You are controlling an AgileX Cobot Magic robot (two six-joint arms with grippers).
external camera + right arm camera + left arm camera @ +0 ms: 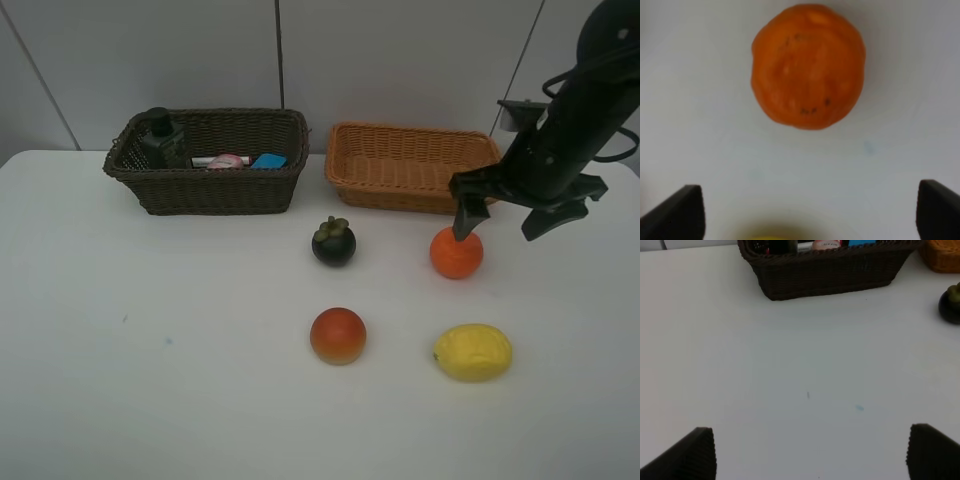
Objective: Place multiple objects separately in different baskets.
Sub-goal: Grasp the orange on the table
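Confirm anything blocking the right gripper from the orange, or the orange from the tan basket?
Nothing visible. The open right gripper hangs just above the orange; only bare table lies between the orange and the tan basket behind it.

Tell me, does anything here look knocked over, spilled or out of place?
Nothing stands out. The mangosteen, orange, peach and lemon sit apart on the table, and the brown basket and tan basket both stand level.

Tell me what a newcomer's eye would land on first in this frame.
The open right gripper hovers close by the orange, just in front of the tan basket. A mangosteen, a red-orange fruit and a lemon lie loose on the white table, while the dark basket at back left holds a dark bottle.
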